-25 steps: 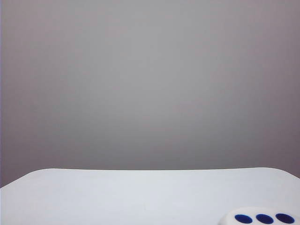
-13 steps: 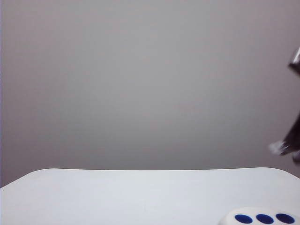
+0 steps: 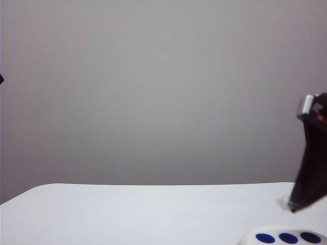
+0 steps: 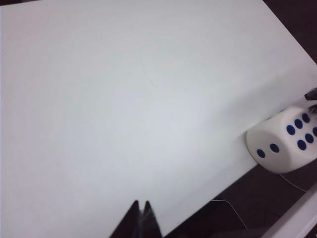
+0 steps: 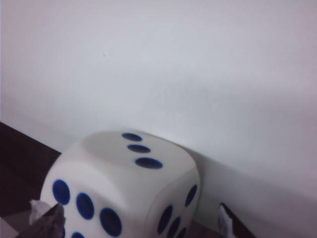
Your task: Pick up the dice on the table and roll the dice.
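The dice (image 5: 124, 186) rests unlifted at the surface (image 4: 124, 99) edge, the right hand (image 5: 138, 220) spread around it, the left hand (image 4: 141, 218) closed and empty.

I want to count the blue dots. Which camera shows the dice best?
The right wrist view: the dice fills it, three faces showing. The left wrist view shows it small at the table edge; the exterior view shows only its top three dots.

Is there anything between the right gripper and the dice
Nothing visible does. The right gripper hovers open just above the dice, its fingertips flanking it, at the table edge. The shut left gripper is well aside.
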Available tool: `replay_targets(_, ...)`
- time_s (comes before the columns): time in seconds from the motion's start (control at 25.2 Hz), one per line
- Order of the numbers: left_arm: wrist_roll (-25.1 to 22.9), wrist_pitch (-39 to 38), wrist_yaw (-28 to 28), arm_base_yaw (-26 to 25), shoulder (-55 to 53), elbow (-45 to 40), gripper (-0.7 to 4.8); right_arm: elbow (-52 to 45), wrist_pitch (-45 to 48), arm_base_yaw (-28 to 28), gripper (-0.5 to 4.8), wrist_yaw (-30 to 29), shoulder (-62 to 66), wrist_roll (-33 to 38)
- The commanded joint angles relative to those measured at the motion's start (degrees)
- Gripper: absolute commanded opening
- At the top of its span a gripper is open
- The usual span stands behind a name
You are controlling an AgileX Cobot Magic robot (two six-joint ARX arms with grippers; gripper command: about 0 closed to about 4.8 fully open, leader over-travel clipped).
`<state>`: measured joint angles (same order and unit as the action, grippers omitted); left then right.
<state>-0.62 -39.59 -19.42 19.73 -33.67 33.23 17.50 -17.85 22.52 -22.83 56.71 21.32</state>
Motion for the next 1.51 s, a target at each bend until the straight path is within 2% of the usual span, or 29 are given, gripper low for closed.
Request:
replay_targets(0.04,0.28,1.27,-0.09,1.03,0.09,0.24,-0.05,0.24,-0.85,0.07,4.09,-3.26,1.97,-0.07)
replay_targets(0.32,0.63,3.04,-0.37,1.07,0.09,0.24,-0.03,0.2,-0.13,2.73,4.09,-4.09,5.62,1.2)
replay_targets(0.4,0.61,3.1,-0.37,1.09,0.09,0.24,0.11,0.2,1.46,3.41,3.54,-4.11,7.56,1.25)
replay_targets(0.48,0.61,3.28,-0.83,1.07,0.09,0.24,0.47,0.2,3.04,3.56,2.49,-4.09,9.09,1.27)
replay_targets(0.52,0.42,3.28,-2.34,1.07,0.09,0.24,0.57,0.2,4.57,3.56,1.66,-4.13,10.51,1.29)
replay_targets(0.55,0.42,3.28,-2.97,1.07,0.09,0.24,0.57,0.22,5.14,3.56,1.3,-4.13,11.02,1.31)
replay_targets(0.59,0.39,3.28,-4.44,1.07,0.09,0.24,0.57,0.22,6.4,3.56,0.68,-4.11,11.96,1.38)
replay_targets(0.67,0.39,3.21,-5.46,1.07,0.09,0.24,0.57,0.22,7.43,3.56,0.4,-4.09,12.37,1.38)
replay_targets(1.03,-1.11,2.97,-9.29,1.07,0.09,0.22,0.58,3.15,20.74,3.48,0.39,-3.82,12.41,2.86)
replay_targets(1.23,-2.23,4.35,-8.15,1.07,0.11,0.2,0.58,7.56,24.39,3.48,0.39,0.48,12.41,2.38)
replay_targets(1.47,-2.36,9.86,-7.17,1.07,0.09,0.17,0.58,13.75,28.57,3.43,0.4,2.75,12.5,-5.64)
replay_targets(1.51,-2.34,11.93,-7.17,1.07,0.09,0.17,0.58,15.82,31.43,3.43,0.42,2.67,12.46,-8.33)
